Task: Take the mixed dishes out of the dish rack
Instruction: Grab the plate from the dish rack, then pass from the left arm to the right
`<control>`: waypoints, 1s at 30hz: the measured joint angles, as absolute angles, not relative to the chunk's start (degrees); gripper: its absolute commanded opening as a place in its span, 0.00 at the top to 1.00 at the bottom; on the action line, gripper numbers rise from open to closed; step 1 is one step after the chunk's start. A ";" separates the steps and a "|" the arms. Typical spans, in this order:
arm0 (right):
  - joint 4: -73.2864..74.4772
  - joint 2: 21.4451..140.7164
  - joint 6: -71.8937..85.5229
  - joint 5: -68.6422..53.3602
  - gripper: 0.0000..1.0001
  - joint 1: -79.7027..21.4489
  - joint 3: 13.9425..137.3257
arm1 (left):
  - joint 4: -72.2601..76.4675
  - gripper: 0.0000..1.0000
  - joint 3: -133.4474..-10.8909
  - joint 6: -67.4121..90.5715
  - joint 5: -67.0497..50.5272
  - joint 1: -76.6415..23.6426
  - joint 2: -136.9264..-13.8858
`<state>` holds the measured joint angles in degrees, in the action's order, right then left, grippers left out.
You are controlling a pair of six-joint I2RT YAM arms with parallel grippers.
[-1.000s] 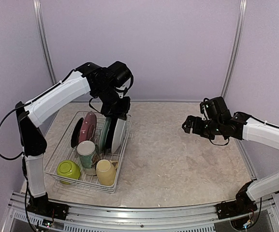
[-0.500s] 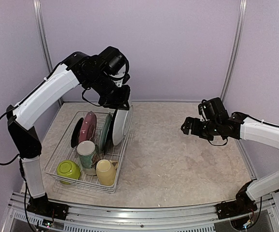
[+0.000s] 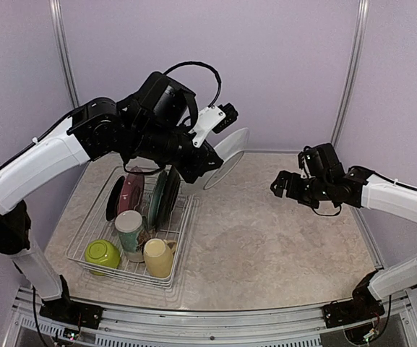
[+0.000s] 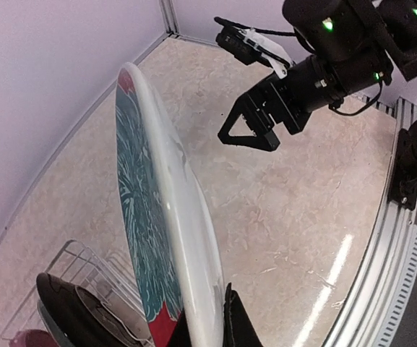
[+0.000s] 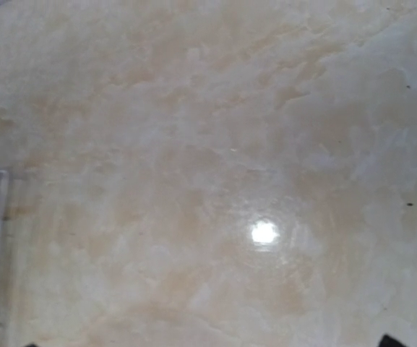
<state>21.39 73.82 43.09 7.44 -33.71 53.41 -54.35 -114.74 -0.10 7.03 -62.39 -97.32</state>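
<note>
White wire rack (image 3: 78, 235) sits at the left of the tabletop (image 3: 266, 246). It holds a lime bowl (image 3: 102, 254), a floral mug (image 3: 129, 228) and a yellow mug (image 3: 158, 257) at the near end. Several plates (image 3: 130, 191) stand upright in the slots behind them.

Just right of the rack, your left tool (image 3: 207, 165) is clenched on the rim of a white plate (image 3: 228, 154) with a dark patterned face. It carries the plate on edge in the air, tilted, clear of the rack's side. Gripping by the rim likely suits a plate drawn upward out of its slot.

Further right, your right tool (image 3: 279, 186) hangs above bare tabletop with its fingers spread, holding nothing. It faces the plate, perhaps ready for a handover.

A second ago this plate stood in the rack's rightmost slot. Half a second ago it had risen just above the prongs. Now it has swung out to the right. The right arm has barely moved.
</note>
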 measured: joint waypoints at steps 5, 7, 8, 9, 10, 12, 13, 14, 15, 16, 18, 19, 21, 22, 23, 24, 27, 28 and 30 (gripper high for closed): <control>19.73 70.19 44.95 4.71 0.00 -33.01 53.36 | -44.01 1.00 -107.13 -12.56 11.90 -64.23 -97.65; 18.13 67.37 45.63 3.03 0.00 -32.21 53.10 | -40.18 1.00 -104.57 -17.26 14.63 -64.51 -98.28; 17.45 65.87 46.04 2.15 0.00 -31.44 53.08 | -37.34 1.00 -102.56 -19.99 16.36 -64.66 -98.39; 16.73 64.45 46.35 1.23 0.00 -30.48 53.08 | -34.72 1.00 -100.73 -22.52 18.02 -64.86 -98.65; 16.10 63.31 46.59 0.32 0.00 -29.41 53.10 | -32.18 1.00 -98.98 -24.84 19.51 -65.10 -98.94; 15.57 62.22 46.89 -1.30 0.00 -27.64 53.39 | -27.97 1.00 -96.36 -28.69 21.78 -65.65 -99.98; 15.55 62.22 47.09 -2.39 0.01 -26.83 53.84 | -25.71 1.00 -95.09 -30.63 22.76 -65.76 -100.75; 15.53 62.57 47.22 -3.57 0.03 -26.24 54.39 | -24.23 1.00 -94.30 -31.94 23.35 -66.06 -101.38; 15.55 63.22 47.27 -4.86 0.04 -25.85 55.09 | -22.68 1.00 -93.43 -33.28 23.90 -66.24 -101.95; 15.55 64.18 47.31 -6.20 0.04 -25.56 56.01 | -20.58 1.00 -92.23 -34.87 24.64 -66.41 -102.61; 15.38 66.37 47.46 -8.71 0.07 -25.39 57.95 | -17.06 1.00 -89.95 -37.47 25.78 -66.67 -103.81; 14.87 67.59 47.57 -10.09 0.08 -25.36 58.87 | -15.59 1.00 -88.84 -38.72 26.30 -66.78 -104.57; 14.17 69.73 47.77 -12.51 0.12 -25.36 60.12 | -14.22 1.00 -87.66 -40.14 26.74 -66.89 -105.69; 13.72 71.37 48.14 -14.35 0.13 -25.36 61.06 | -13.67 1.00 -87.09 -40.69 26.98 -66.92 -106.17; 13.34 73.08 48.34 -15.70 0.14 -25.36 61.93 | -13.26 1.00 -86.65 -41.28 27.24 -66.96 -106.50; 13.06 74.50 48.45 -16.64 0.15 -25.41 62.48 | -13.04 1.00 -86.37 -41.71 27.44 -66.96 -106.72; 13.06 79.66 49.06 -18.96 0.22 -26.09 64.12 | -12.23 1.00 -86.15 -42.94 28.32 -67.07 -107.26; 13.08 80.97 49.15 -19.31 0.23 -26.20 64.29 | -11.55 1.00 -86.15 -43.35 28.80 -67.18 -107.44; 13.54 83.46 49.52 -19.79 0.30 -26.52 64.31 | -9.80 1.00 -86.15 -44.27 29.61 -67.35 -107.81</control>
<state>13.54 83.46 49.52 -19.79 -26.52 64.31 -9.80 -86.15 -44.27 29.61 -67.35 -107.81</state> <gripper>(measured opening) 0.778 0.073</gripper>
